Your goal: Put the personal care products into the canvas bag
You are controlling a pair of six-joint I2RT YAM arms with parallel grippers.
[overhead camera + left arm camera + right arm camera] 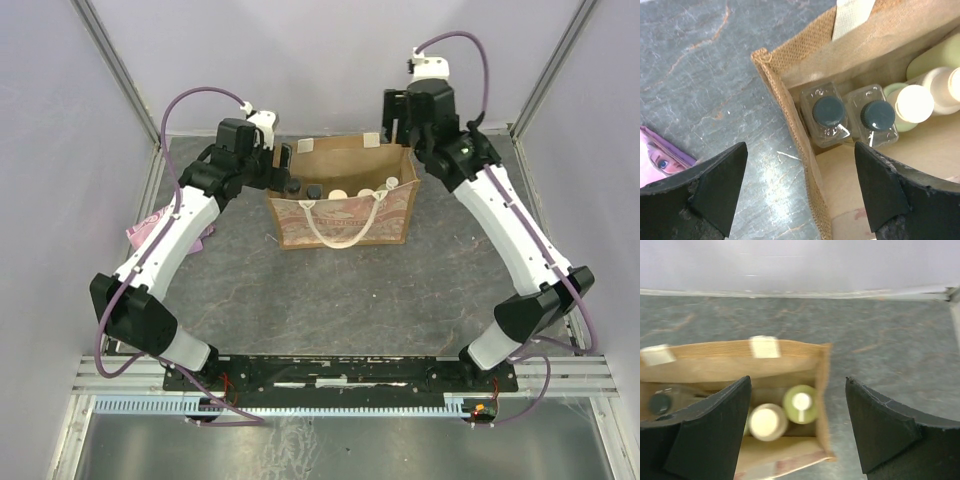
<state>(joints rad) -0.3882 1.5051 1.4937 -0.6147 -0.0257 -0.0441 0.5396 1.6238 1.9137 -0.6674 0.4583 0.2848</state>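
The brown canvas bag (345, 218) stands upright at the table's back middle. Inside it stand two clear bottles with black caps (829, 111) (877, 116) at the left end, and pale yellow bottles with cream tops (913, 103) (767, 421) to their right. One of the pale bottles has a pump (801, 402). My left gripper (800, 152) hangs open over the bag's left wall (790, 125), holding nothing. My right gripper (797, 382) is open and empty above the bag's right end (822, 390). From above, the left gripper (285, 165) and right gripper (400, 115) flank the bag's back corners.
A flat pink packet (150, 225) lies on the table at the left, partly under my left arm; a corner of the pink packet (662, 157) shows beside the left finger. Enclosure walls and metal posts (120, 70) ring the table.
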